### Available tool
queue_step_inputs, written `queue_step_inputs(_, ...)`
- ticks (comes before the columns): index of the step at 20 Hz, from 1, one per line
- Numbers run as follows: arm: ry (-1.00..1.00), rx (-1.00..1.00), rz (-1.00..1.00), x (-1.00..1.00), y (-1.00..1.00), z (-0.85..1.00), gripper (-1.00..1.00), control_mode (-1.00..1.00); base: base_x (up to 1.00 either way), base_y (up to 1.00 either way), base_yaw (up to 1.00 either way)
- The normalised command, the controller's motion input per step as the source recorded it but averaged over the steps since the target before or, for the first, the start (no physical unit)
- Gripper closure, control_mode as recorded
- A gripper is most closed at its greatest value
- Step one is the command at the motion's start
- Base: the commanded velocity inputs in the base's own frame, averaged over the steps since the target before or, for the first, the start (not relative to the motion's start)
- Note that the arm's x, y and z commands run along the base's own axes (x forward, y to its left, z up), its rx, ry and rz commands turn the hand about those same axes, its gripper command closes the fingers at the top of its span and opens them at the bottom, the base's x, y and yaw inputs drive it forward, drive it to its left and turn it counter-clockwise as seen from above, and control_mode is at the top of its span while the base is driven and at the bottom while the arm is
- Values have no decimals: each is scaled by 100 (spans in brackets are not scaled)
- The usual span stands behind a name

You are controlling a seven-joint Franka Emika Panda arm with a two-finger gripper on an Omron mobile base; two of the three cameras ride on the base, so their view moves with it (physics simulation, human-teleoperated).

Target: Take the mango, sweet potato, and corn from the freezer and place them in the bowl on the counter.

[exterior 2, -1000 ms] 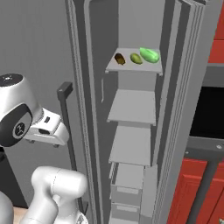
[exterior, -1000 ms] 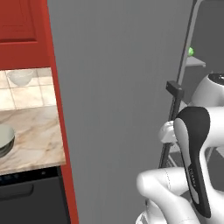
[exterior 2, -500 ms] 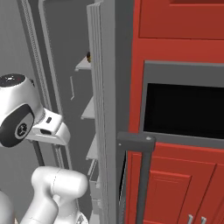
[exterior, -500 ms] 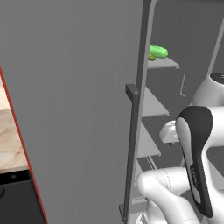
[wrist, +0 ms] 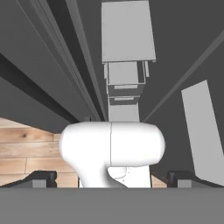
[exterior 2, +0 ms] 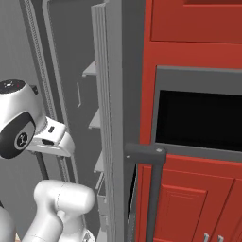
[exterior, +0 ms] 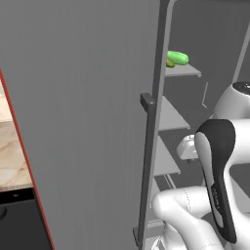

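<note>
The freezer's grey door (exterior: 83, 112) stands open, its bar handle (exterior: 146, 171) facing me, the other door's handle showing in the right base view. On the top inner shelf (exterior: 183, 72) lie a bright green item (exterior: 177, 57) and a yellow-green one (exterior: 169, 63); I cannot tell which is mango or corn. The sweet potato is hidden and the bowl is out of view. A sliver of the counter (exterior: 9, 151) shows at left. My gripper (wrist: 111, 179) is open and holds nothing, pointing down along the lower shelves (wrist: 127, 30).
Red cabinets (exterior 2: 189, 28) with a black appliance opening (exterior 2: 198, 118) stand right of the door edge (exterior 2: 111, 118). A black appliance front (exterior: 19, 219) sits under the counter. Wood floor (wrist: 26, 148) lies below the hand.
The whole picture shifted during the first half second, so the camera moved; the door now covers the counter and the cabinets fill the right view. Since then nothing moved. The jaws stayed open.
</note>
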Motion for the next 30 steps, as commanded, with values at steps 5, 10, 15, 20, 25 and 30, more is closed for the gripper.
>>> queue_step_inputs(5,0,0,0,0,0,0,-100,100,5,-15,1)
queue_step_inputs(10,0,0,0,0,0,0,-100,100,1,0,0)
queue_step_inputs(15,0,0,0,0,0,0,-100,100,0,-1,0)
queue_step_inputs(20,0,0,0,0,0,0,-100,100,5,-20,2)
queue_step_inputs(25,0,0,0,0,0,0,-100,100,14,-28,6)
queue_step_inputs(30,0,0,0,0,0,0,-100,100,20,-35,8)
